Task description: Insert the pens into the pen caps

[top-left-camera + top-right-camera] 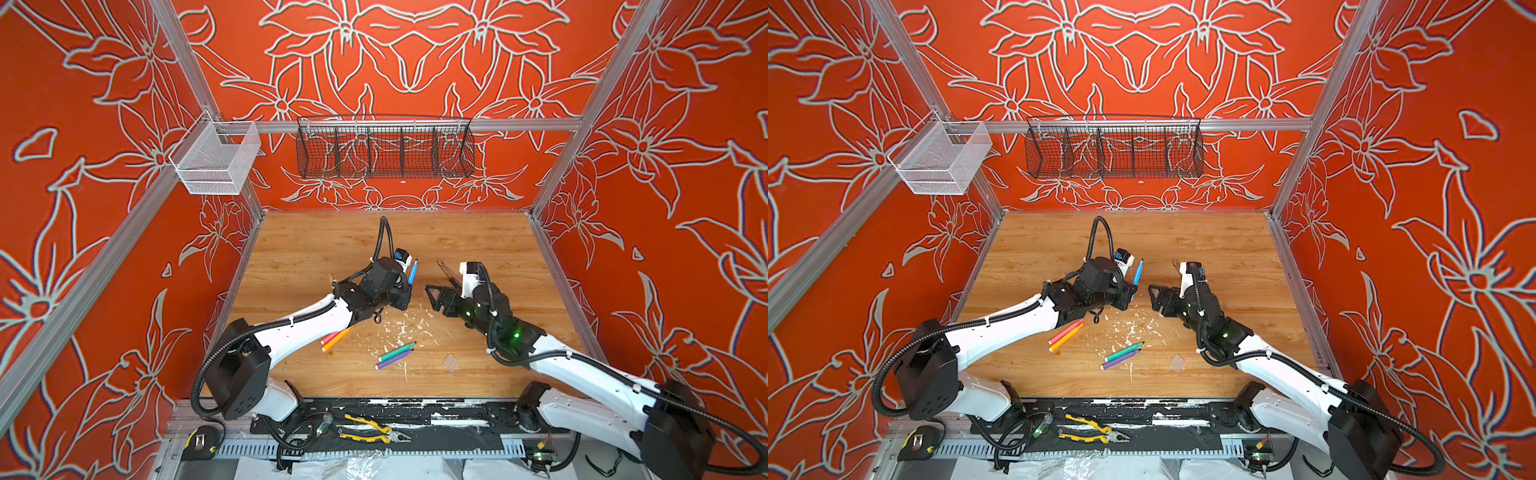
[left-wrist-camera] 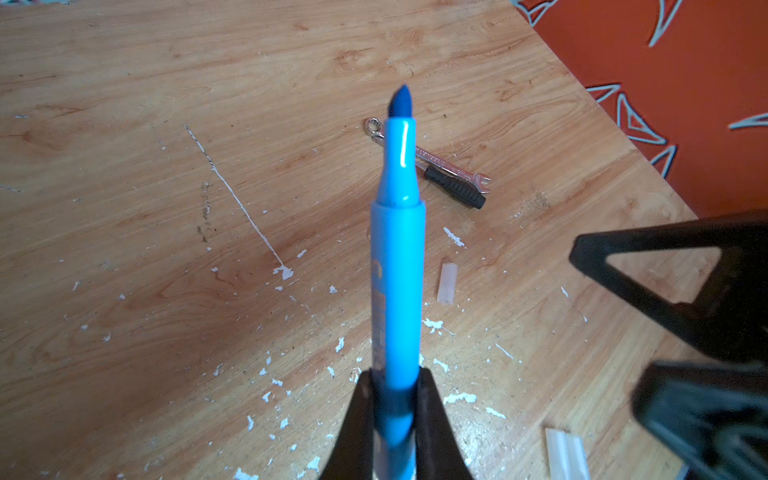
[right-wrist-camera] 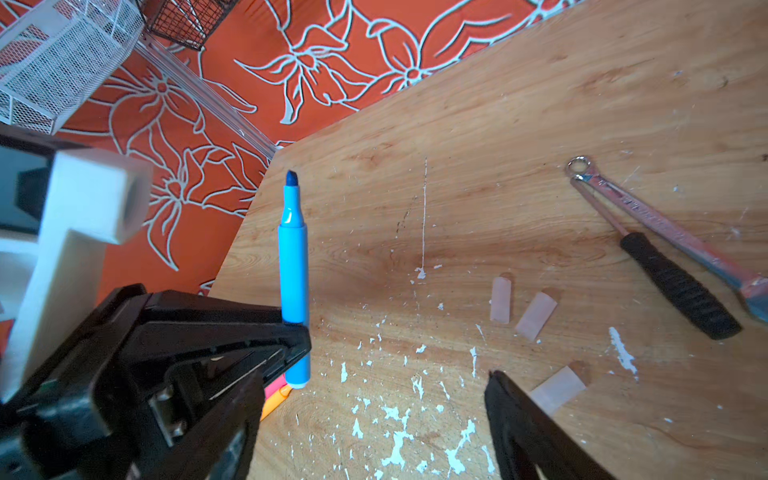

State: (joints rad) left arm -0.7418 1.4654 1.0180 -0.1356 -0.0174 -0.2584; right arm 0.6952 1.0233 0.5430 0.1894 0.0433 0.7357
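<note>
Wooden table [image 1: 311,249]; uncapped blue pen [image 2: 397,270]

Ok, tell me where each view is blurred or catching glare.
Left wrist view: a white glare streak on the blue pen; the fingers of the right gripper are soft at the edge. Right wrist view: the left gripper and white block blur near the lens, pen caps sharp. Both top views: sharp, colour fringes on the wall pattern.
</note>
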